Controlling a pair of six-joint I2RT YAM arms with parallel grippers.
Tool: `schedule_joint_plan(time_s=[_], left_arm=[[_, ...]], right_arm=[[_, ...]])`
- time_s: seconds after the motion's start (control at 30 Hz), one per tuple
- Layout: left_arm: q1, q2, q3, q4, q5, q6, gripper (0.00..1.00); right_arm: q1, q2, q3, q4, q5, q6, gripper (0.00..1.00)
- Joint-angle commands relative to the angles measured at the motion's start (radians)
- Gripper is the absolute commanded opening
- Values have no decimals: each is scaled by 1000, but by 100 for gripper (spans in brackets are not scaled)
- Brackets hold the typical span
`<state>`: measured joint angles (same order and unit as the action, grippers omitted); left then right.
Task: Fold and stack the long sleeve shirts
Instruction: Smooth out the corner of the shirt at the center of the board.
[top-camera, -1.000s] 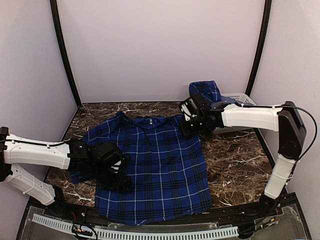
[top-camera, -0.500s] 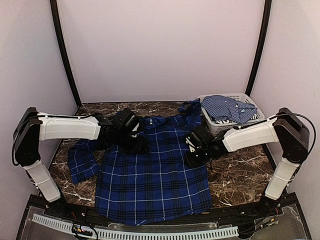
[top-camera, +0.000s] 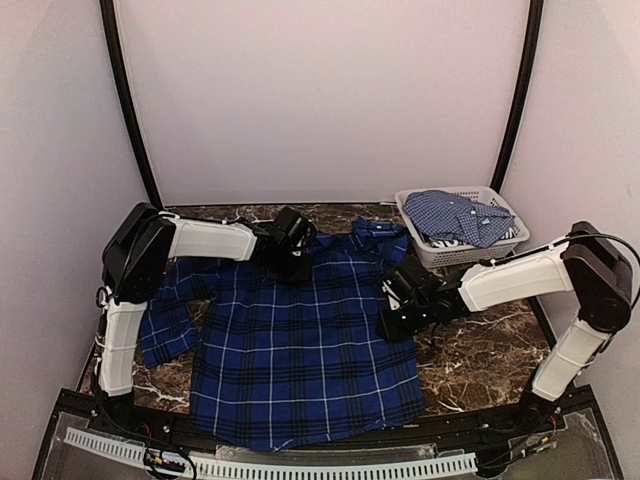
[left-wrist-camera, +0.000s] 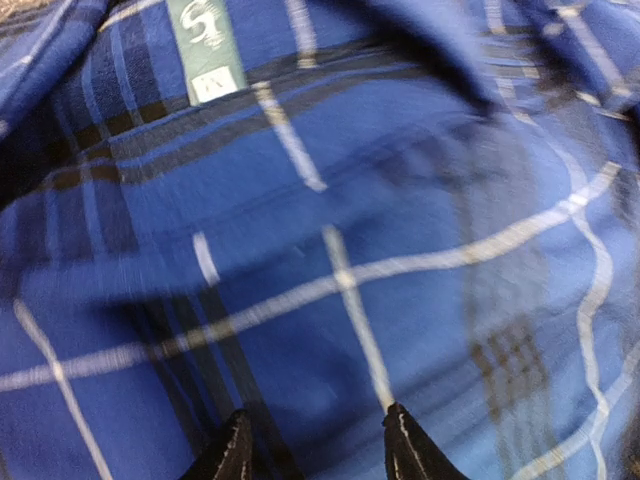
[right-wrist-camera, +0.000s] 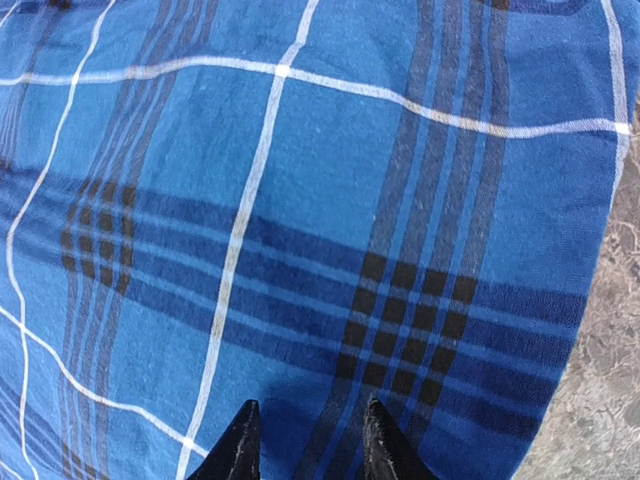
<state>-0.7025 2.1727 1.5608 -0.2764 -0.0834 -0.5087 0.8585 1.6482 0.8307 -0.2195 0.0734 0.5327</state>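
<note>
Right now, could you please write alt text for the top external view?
A dark royal-blue plaid shirt lies spread on a marbled table, the left arm reaching to its far edge and the right arm to its side edge. Far right, a lighter blue fine-checked shirt sits in a pale plastic lattice basket.

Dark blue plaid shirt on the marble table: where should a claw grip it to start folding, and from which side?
Probably the splayed sleeve of the dark blue plaid cloth shirt, near its cuff end, approached from the left by the left claw. It lies flat beyond the body, edges exposed on the marble table.
</note>
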Motion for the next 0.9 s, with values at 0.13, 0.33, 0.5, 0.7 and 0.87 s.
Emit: schedule_joint_plan(time_s=[0.13,0.33,0.5,0.7,0.87], left_arm=[[63,108,179,7,-54,27,43],[115,257,387,-38,-44,41,42],[154,363,541,-35,-40,41,43],[197,458,733,0,35,11,52],[220,480,780,49,105,-16,78]], right_arm=[[21,-26,-27,10,-11,12,33],[37,-10,-25,-3,-16,10,33],[52,1,-26,-14,-22,12,33],[59,14,-13,-37,-13,3,33],[59,18,-1,-51,2,-5,34]])
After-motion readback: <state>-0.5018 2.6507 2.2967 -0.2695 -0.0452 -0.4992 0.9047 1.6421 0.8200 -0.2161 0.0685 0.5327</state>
